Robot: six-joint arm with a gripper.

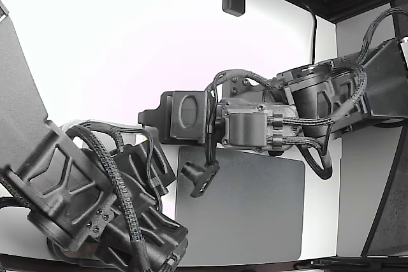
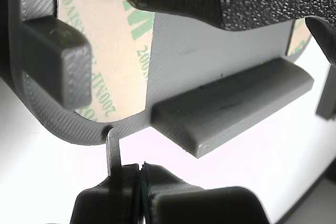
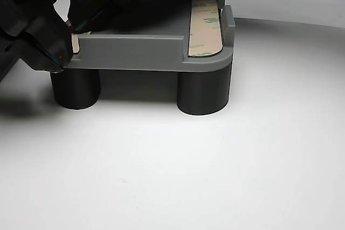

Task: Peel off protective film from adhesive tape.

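The tan protective film with green print (image 2: 113,51) lies flat on the grey printed plastic bracket (image 2: 210,40), which stands on dark round legs on the white surface (image 3: 215,176). A thin grey pick on the gripper's finger reaches the bracket's edge. The black hand (image 2: 140,182) is closed on nothing. Judgement: once the film is gripped, pull slowly at a low angle, away from the bracket, keeping the pinch firm to avoid tearing.

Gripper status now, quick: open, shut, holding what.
Gripper: shut, jaws together, holding nothing, the finger's thin pick at the grey part's edge.
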